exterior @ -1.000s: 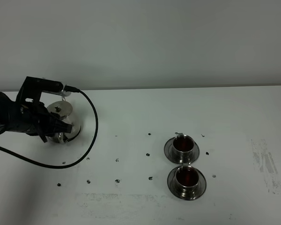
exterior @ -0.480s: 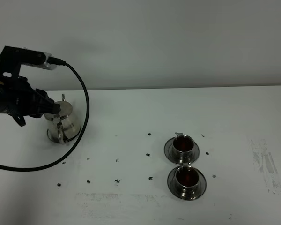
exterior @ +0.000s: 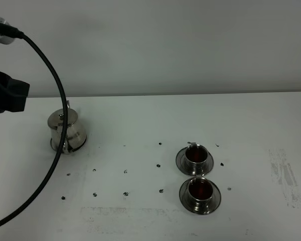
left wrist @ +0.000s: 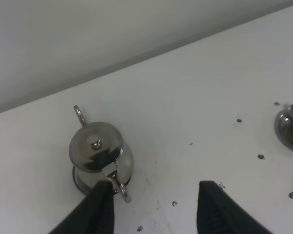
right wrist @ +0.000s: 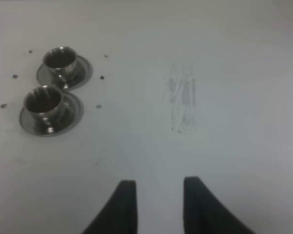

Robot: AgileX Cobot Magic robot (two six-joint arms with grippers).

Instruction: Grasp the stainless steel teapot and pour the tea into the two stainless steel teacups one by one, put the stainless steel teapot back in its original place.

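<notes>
The stainless steel teapot (exterior: 66, 131) stands upright at the table's left, lid on, and nothing holds it. In the left wrist view the teapot (left wrist: 100, 159) sits below and ahead of my left gripper (left wrist: 156, 207), which hangs open and empty above the table. A thin dark edge of the round disc (left wrist: 76, 176) shows under the pot's base. The two stainless steel teacups (exterior: 196, 155) (exterior: 199, 191) stand on their saucers right of centre, each holding dark tea. My right gripper (right wrist: 157, 202) hovers over bare table with its jaws a little apart and nothing between them. The teacups (right wrist: 59, 59) (right wrist: 43, 100) lie beyond it.
My left arm (exterior: 9, 94) sits high at the far left, and its black cable (exterior: 55, 150) loops down in front of the teapot. Small dark specks (exterior: 125, 171) dot the table between pot and cups. A scuffed patch (exterior: 283, 175) marks the right side.
My left arm has lifted up and to the left, away from the teapot it was around a second ago. The teapot stays standing in the same spot. The cups have not moved.
</notes>
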